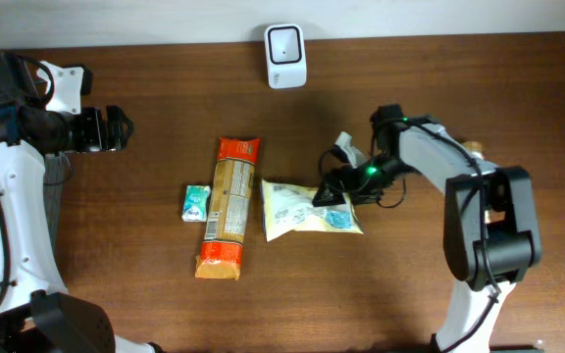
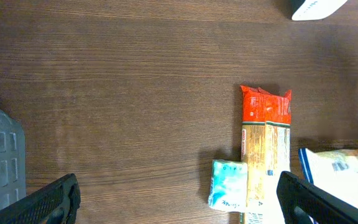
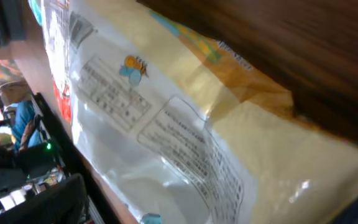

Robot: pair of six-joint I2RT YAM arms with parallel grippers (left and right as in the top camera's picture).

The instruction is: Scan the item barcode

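Seemingly you are only starting out: the barcode scanner (image 1: 285, 56), a small white rounded box, is sitting at the far edge of the wood-grain tabletop (image 1: 439, 88), well apart from the pouch (image 1: 297, 211), which is lying flat near the middle, and no code is being shown to it yet. Your right end effector (image 1: 333, 188) is hanging at the pouch's right end, but whether it is spread or pinching the film I cannot tell. Your left end effector (image 1: 121, 129) is idling with fingers wide apart and empty, off to the left. Lifting and presenting the barcode are both remaining, I am judging. The pouch is looking like glossy, crinkly white-and-yellow film, soft and pillowy, printed with text panels; just beside it are lying a long, narrow orange packet (image 1: 230, 201) and a small teal pack (image 1: 196, 203).
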